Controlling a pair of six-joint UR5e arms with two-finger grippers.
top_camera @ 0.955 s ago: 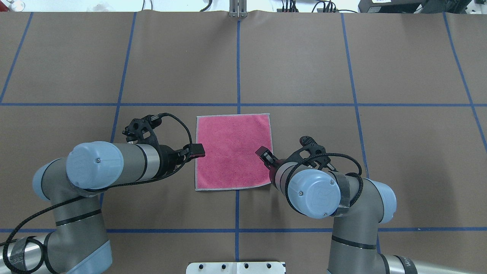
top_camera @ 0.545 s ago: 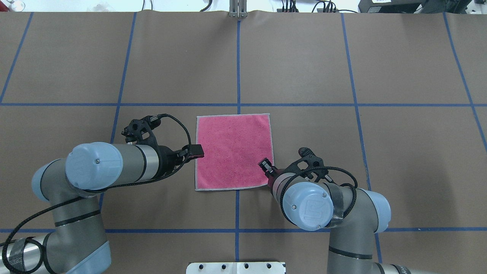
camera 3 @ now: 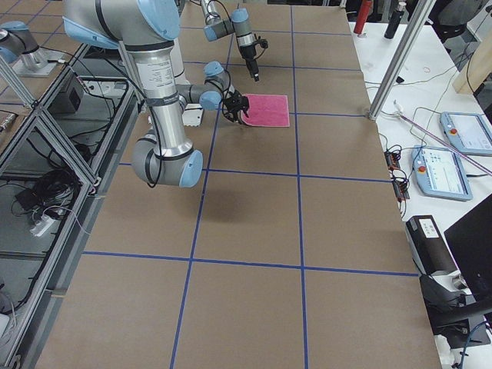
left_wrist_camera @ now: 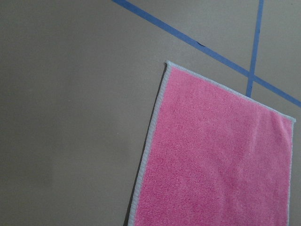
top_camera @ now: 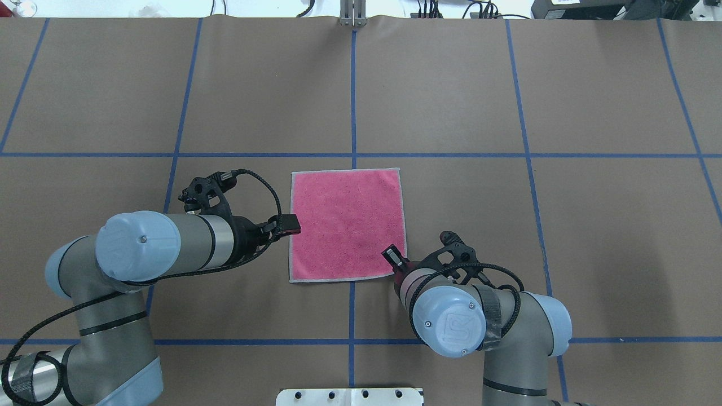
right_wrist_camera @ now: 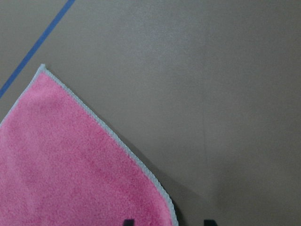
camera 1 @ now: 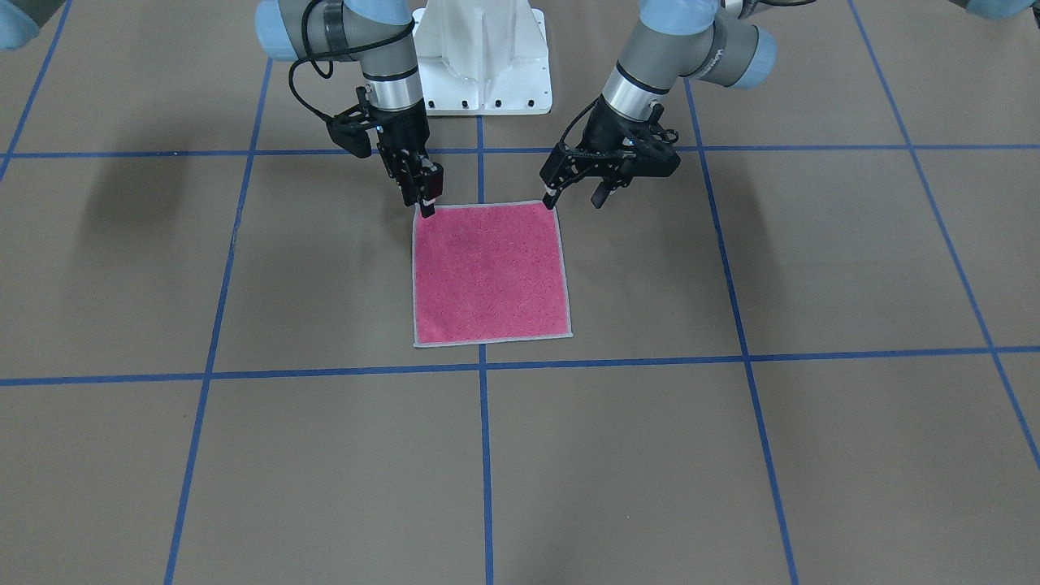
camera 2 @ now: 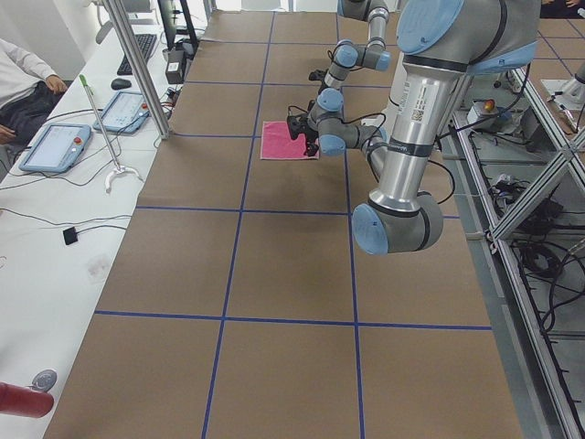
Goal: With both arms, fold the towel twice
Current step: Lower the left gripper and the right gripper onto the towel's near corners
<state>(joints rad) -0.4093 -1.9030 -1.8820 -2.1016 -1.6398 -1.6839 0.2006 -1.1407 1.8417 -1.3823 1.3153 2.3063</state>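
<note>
One pink towel lies flat and fully spread, pink face up, on the brown table, straight ahead of the white pedestal base and a little apart from it. No fold is made yet, so both folds appear to remain; this looks like the reach for the first grasp.

Two robot arms come out from either side of the base. The left gripper hangs over the towel's base-side corner on the robot's left, fingers spread and empty. The right gripper sits low at the other base-side corner, its two fingertips apart in its wrist view, holding nothing. Whether either touches the cloth cannot be told.

Count: one towel, two arms, two grippers, one base.
</note>
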